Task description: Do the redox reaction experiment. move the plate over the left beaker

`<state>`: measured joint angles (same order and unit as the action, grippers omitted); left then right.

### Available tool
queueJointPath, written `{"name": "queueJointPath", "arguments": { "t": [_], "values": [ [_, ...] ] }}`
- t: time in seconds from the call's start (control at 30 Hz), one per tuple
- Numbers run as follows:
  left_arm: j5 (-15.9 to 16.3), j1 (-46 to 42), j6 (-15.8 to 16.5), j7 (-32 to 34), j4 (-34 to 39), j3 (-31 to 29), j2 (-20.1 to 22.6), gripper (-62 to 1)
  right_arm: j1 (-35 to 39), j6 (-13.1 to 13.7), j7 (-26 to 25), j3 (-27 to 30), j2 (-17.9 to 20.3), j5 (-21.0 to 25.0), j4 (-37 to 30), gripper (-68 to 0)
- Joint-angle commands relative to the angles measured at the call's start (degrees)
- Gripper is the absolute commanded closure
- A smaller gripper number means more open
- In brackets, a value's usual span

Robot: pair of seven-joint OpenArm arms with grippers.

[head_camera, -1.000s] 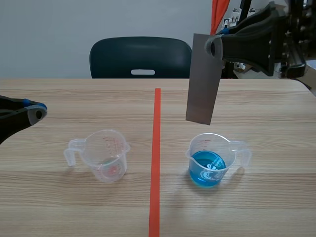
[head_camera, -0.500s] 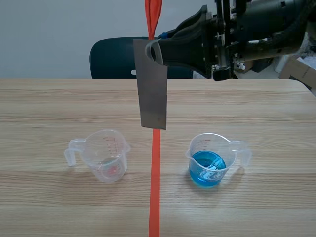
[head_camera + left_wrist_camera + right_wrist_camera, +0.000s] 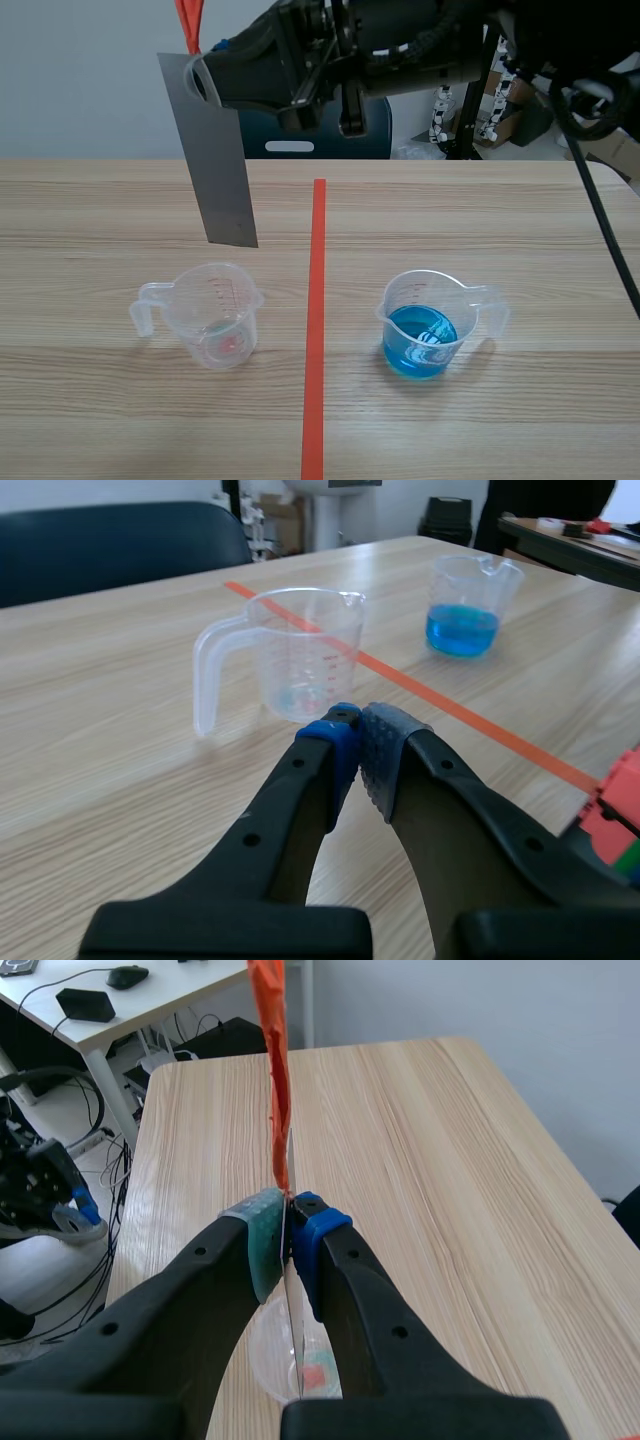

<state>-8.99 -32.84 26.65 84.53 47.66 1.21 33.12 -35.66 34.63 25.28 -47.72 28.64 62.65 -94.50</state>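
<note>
A grey metal plate (image 3: 215, 170) hangs upright, its lower edge a little above and behind the left beaker (image 3: 212, 315). My right gripper (image 3: 200, 75), reaching across from the right, is shut on the plate's top end. In the right wrist view the plate (image 3: 293, 1330) shows edge-on between the pads of my right gripper (image 3: 287, 1225), with the clear beaker (image 3: 275, 1360) below. The left beaker holds a small red bit. My left gripper (image 3: 358, 750) is shut on nothing, low over the table, with the left beaker (image 3: 300, 655) just ahead of it.
The right beaker (image 3: 425, 325) holds blue liquid, right of the red tape line (image 3: 316, 330). An orange strip (image 3: 188, 25) rises from the plate's top. A dark chair (image 3: 290, 140) stands behind the table.
The right arm carried the plate leftward from above the blue beaker, across the tape line, to above the left beaker. The left gripper has dropped out of the scene view.
</note>
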Motion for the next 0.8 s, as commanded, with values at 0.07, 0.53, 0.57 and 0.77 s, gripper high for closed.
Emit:
{"name": "queueJointPath", "arguments": {
  "t": [0.07, 0.53, 0.57, 0.77],
  "values": [
    [0.28, -0.31, -0.44, 1.99, 0.31, -3.08, -5.05, -2.7, -1.46, -0.83, 0.44, 0.70, -2.86, -1.51, -0.15, -0.6],
    [-4.37, -0.63, -6.54, 0.31, 0.35, -11.72, -21.77, -11.2, -1.46, -2.29, 3.02, 0.68, -9.62, -4.42, -0.04, -0.6],
    [-4.37, -0.63, -6.97, -1.33, 0.35, -11.69, -22.29, -12.6, -1.46, -2.29, 3.19, 0.68, -9.79, -4.42, 0.02, -0.6],
    [-4.33, -0.48, -11.06, -9.18, 0.35, -11.69, -24.94, -31.0, -1.29, -2.29, 4.28, 0.68, -10.21, -4.37, 0.07, -0.6]
  ]
}}
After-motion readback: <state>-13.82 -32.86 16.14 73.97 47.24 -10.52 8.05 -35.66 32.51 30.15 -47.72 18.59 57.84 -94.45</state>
